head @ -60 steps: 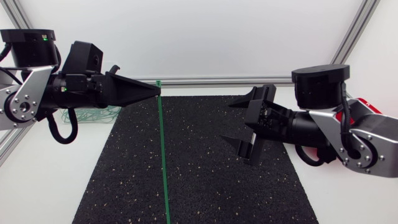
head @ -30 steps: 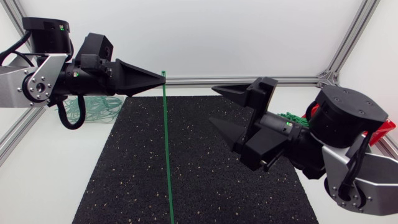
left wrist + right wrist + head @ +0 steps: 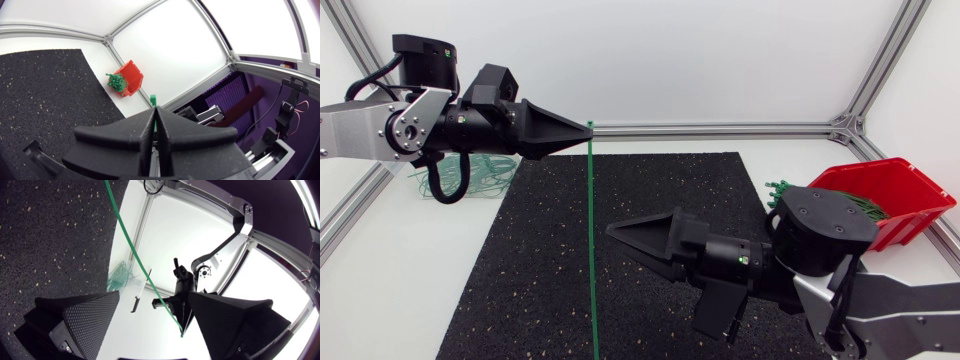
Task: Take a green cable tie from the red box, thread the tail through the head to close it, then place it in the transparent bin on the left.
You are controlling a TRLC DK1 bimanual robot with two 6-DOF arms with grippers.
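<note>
Your left claw [image 3: 588, 127] is clenching the head end of the green cable tie [image 3: 591, 240], whose tail is hanging straight down below its tips. In the last second your right claw [image 3: 654, 281], released and spread wide, has been swinging in from beside the red box [image 3: 910, 195]. It is now pointing at the tie, just short of it, so you are probably lining up to catch the tail.
</note>
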